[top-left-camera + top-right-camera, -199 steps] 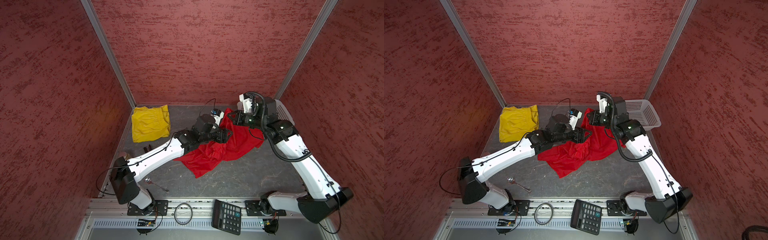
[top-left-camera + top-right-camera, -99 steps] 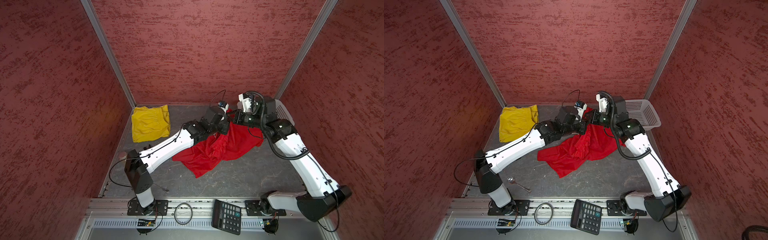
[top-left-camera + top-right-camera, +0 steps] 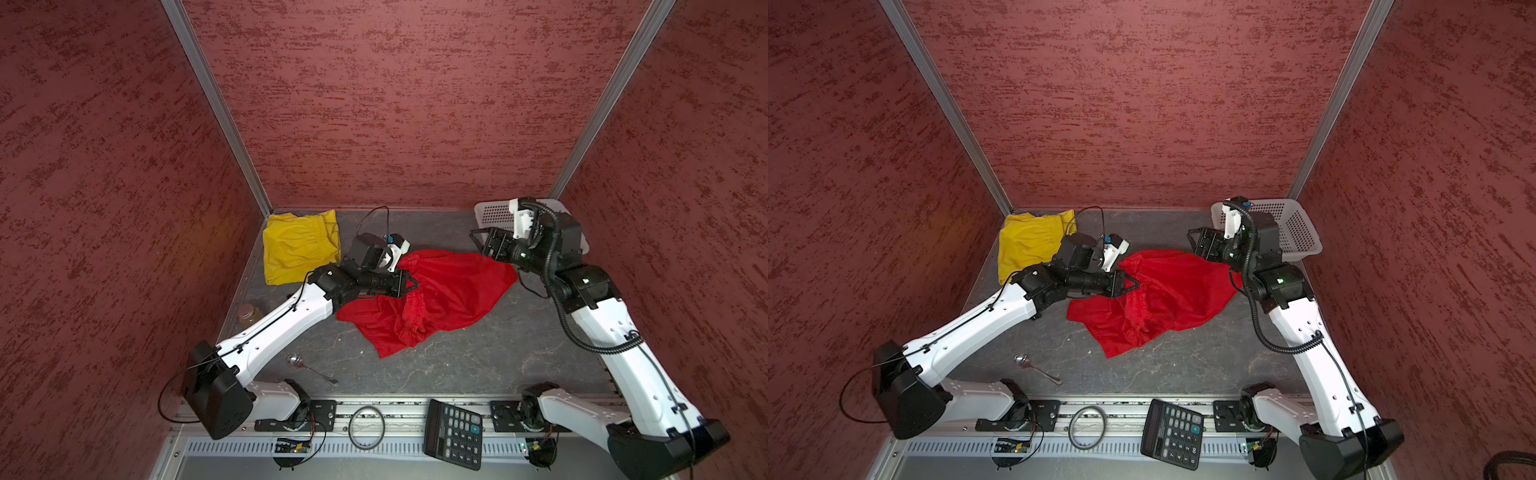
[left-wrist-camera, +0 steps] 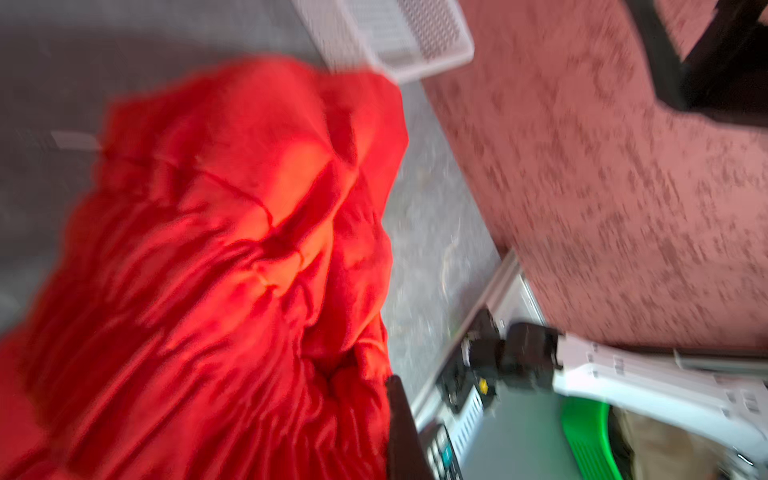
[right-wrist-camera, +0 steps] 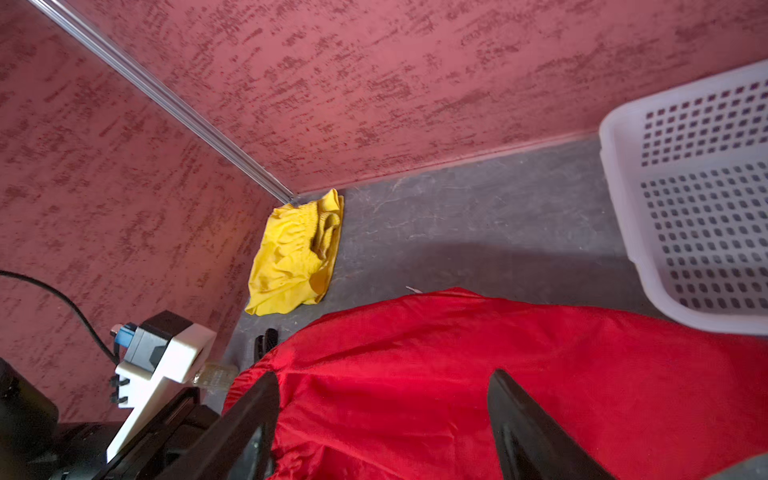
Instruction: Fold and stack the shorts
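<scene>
Red walls (image 3: pixel 395 104) surround your grey table (image 3: pixel 478 365); your left gripper (image 3: pixel 412 284) is pinched together on the red shorts (image 3: pixel 457 286), your right gripper (image 3: pixel 478 242) stands apart near their edge.

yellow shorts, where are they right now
In both top views the yellow shorts lie in the far left corner, against the wall, left of the red shorts.

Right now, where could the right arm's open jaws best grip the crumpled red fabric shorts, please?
Grip the red fabric shorts at the flat edge beside the white perforated basket, coming from the basket side: cloth lies smooth there but bunches mid-garment.
</scene>
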{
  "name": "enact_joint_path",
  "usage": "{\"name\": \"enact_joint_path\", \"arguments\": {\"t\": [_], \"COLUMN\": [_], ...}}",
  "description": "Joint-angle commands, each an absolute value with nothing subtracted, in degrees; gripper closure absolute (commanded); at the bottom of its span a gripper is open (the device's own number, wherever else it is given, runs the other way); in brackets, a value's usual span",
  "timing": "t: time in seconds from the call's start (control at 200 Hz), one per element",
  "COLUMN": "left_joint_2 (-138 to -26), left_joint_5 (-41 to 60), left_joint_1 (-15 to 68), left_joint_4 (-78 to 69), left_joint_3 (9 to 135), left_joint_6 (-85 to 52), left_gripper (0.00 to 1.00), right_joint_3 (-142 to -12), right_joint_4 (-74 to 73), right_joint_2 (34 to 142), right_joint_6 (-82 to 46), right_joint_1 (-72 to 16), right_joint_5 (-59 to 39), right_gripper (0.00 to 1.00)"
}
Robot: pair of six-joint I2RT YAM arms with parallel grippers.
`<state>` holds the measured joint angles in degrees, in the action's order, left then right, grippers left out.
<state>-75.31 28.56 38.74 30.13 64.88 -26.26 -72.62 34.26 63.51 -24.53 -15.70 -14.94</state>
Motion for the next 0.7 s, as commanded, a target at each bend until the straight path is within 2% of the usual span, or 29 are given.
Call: {"name": "enact_joint_path", "arguments": {"t": [0.0,0.04,0.065,0.13,0.17,0.341,0.596,0.641,0.696], "left_joint_2": [-72.5,-71.4,-70.65,-68.94,-68.05,-66.3,-65.72,-66.06,-66.45], "left_joint_5": [36.52,36.86,37.09,37.44,37.47,37.85,35.52,34.39,34.1], "left_joint_1": [38.19,38.01,37.92,37.71,37.67,37.79,36.11,35.44,34.36], "left_joint_4": [32.35,33.13,33.6,34.59,34.89,35.4,36.61,37.27,37.51], "left_joint_3": [61.2,59.83,58.97,56.44,54.72,47.62,40.19,39.68,39.21], "left_joint_6": [-28.83,-29.03,-29.24,-29.88,-30.46,-32.66,-33.22,-33.22,-33.05], "left_gripper": [1.0,1.0,1.0,1.0,1.0,1.0,1.0,0.84,0.71], "right_joint_3": [-67.98,-65.91,-64.62,-60.85,-58.41,-51.74,-49.4,-49.18,-49.0], "right_joint_4": [36.08,36.24,36.15,35.16,33.99,29.07,25.57,25.0,24.7], "right_joint_2": [65.27,66.05,66.51,67.3,67.56,70.25,76.72,77.54,78.44], "right_joint_6": [-22.57,-22.52,-22.42,-22.71,-23.25,-25.01,-24.19,-24.17,-24.08], "right_joint_1": [-15.47,-15.43,-15.38,-15.29,-15.06,-14.02,-11.22,-10.85,-10.83], "right_joint_5": [-11.87,-11.91,-12.11,-12.3,-12.59,-12.76,-9.17,-9.43,-9.89], "right_gripper": [0.22,0.24,0.31,0.56,0.63,0.64,0.62,0.62,0.62]}}
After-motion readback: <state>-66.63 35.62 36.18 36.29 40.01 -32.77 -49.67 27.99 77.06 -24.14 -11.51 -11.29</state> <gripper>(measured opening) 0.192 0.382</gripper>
